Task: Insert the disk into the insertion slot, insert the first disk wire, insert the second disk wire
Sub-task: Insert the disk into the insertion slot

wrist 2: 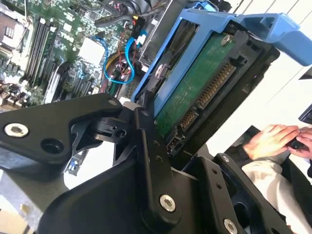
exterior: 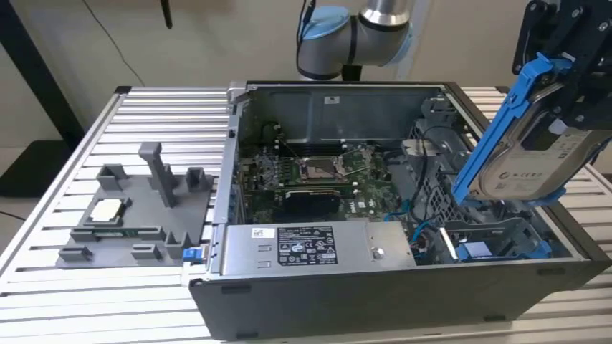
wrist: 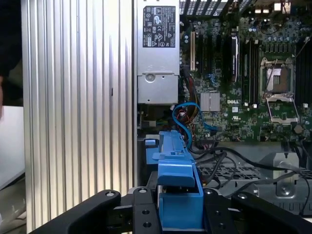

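The jaws are clamped on the disk (exterior: 532, 163), gripping it by the bright blue carrier (wrist: 178, 192) that frames it. The disk hangs in the air, tilted steeply with one end down, its pale label facing outward in the exterior view and its green circuit board (wrist 2: 195, 83) with a row of connector pins showing in the second wrist view. It touches nothing but the jaws. Directly below the jaws lies an open computer case (exterior: 402, 287), and the disk's lower end hovers above a drive bay (exterior: 488, 247) with blue plastic fittings at that end of the case. Near the bay, a loose blue cable (wrist: 187, 117) curls inside the case. Farther from the jaws sit the green motherboard (exterior: 316, 168) and a grey power-supply box (exterior: 316, 247) with a printed label. The case rests on a ribbed metal surface (exterior: 153, 115). Well apart from the jaws, at the far end of the surface, stands a grey plastic fixture (exterior: 134, 215). A person's hand (wrist 2: 270, 141) rests off to one side, clear of the case
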Robot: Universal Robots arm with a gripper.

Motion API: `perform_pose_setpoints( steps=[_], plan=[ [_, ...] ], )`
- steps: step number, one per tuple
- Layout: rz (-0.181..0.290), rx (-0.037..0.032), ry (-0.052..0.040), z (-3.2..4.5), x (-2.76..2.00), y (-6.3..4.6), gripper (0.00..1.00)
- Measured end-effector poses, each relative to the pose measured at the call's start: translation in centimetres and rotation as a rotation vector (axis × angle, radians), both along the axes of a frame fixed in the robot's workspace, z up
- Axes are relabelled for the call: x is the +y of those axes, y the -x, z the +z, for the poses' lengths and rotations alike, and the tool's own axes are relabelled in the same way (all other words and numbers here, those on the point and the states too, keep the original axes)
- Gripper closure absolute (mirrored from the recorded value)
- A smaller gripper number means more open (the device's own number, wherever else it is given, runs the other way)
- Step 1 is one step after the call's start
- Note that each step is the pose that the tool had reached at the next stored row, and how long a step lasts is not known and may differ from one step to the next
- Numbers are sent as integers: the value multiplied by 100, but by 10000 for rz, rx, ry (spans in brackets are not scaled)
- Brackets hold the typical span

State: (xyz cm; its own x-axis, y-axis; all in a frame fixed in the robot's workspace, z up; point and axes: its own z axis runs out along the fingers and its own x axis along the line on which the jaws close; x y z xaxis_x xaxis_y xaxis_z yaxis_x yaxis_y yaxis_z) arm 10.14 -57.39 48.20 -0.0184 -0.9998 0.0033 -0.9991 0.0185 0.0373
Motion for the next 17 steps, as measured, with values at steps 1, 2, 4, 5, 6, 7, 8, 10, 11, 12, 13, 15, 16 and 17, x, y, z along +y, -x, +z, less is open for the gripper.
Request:
perform_pose_setpoints(
  steps=[1,2,4,5,6,7,8,10,11,12,13,15,16,17],
  plan=[
    [0,0,0,-5,0,0,67],
    [0,0,0,-9,0,0,67],
    [0,0,-2,-17,0,0,67],
    [0,0,-4,-20,0,0,67],
    [-1,0,-5,-25,0,0,67],
    [0,-1,-10,-30,0,0,67],
    [0,0,-14,-35,0,0,67],
    [0,0,-22,-46,0,0,67],
    [0,0,-25,-52,0,0,67],
    [0,0,-29,-58,0,0,67],
    [0,0,-31,-64,0,0,67],
    [0,0,-34,-75,0,0,67],
    [0,0,-35,-80,0,0,67],
    [0,0,-36,-83,0,0,67]
  ],
)
